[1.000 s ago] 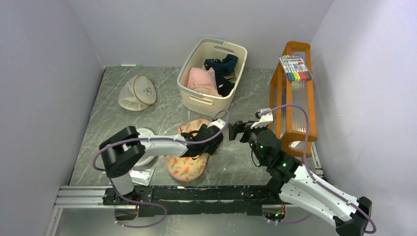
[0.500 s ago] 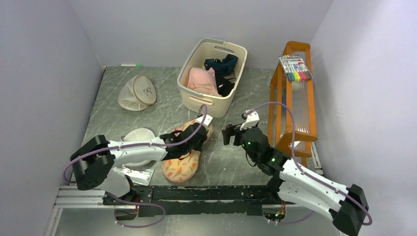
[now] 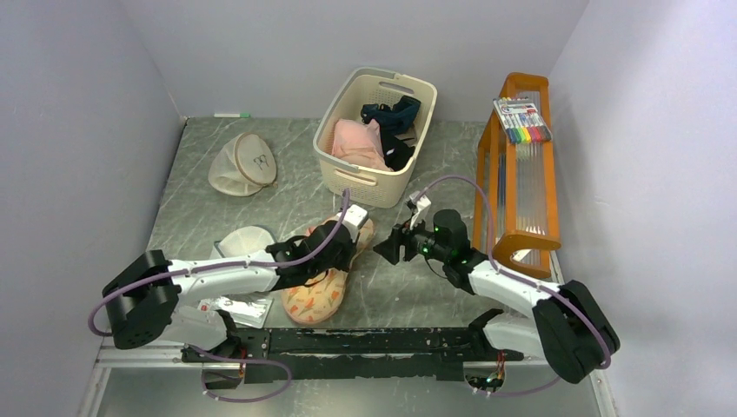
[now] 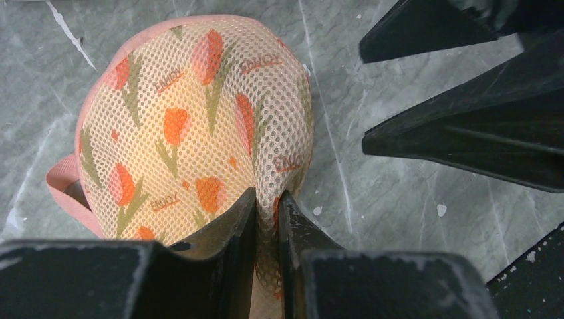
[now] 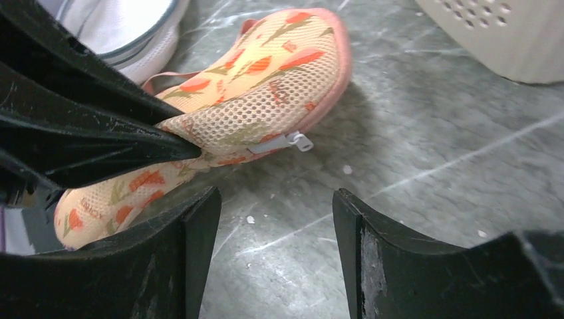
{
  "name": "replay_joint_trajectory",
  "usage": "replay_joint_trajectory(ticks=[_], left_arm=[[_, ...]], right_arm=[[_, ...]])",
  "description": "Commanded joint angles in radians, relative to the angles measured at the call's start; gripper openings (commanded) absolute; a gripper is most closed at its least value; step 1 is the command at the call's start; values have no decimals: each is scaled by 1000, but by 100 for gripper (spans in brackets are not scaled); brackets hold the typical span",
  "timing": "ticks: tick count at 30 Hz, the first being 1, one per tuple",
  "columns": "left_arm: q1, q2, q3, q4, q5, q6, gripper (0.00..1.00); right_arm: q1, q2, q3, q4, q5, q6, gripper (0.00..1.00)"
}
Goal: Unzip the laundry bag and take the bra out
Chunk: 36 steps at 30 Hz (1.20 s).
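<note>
the laundry bag (image 3: 320, 287) is partly lifted off the table (image 3: 209, 217), close to your near edge, between the two arms and just in front of the basket (image 3: 365, 184). its zip pull (image 5: 292, 141) sticks out from the edge that faces your right arm.

your left gripper (image 4: 267, 199) has its jaws nipped together on a fold of the bag's mesh top, drawing it into a small peak. your right gripper (image 5: 276, 199) sits low, just beside the bag's right side. its jaws are apart with nothing between them, and the zip pull lies ahead of the gap, untouched.

a white mesh dome bag (image 3: 242, 241) sits just left of the laundry bag. the basket holds a pink garment (image 3: 356, 143) and a dark navy garment (image 3: 391, 115). a beige round bag (image 3: 243, 163) lies well back on the left. an orange rack (image 3: 513, 174) stands at the right with a marker pack (image 3: 521, 120) on top.
</note>
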Motion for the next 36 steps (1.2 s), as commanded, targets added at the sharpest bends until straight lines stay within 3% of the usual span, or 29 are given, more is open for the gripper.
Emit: replay_joint_trajectory(ticks=[1,15,24,33,36], left_arm=[[7,-54,-21,76,47,59,24],[7,-118,-67,134,169,119,19],[7,-120,-55,116,151,134,16],[6,-125,-57,108,170,124,9],[7,-127,-64,110,165,121,10]], right_arm=[[-8,46,-40,247,-146,-1,62],[-74,135,-68,388,-213,14,49],[-92,198,-98,509,-317,41,29],[-93,294,-80,589,-397,67,27],[-94,278,-84,567,-365,50,21]])
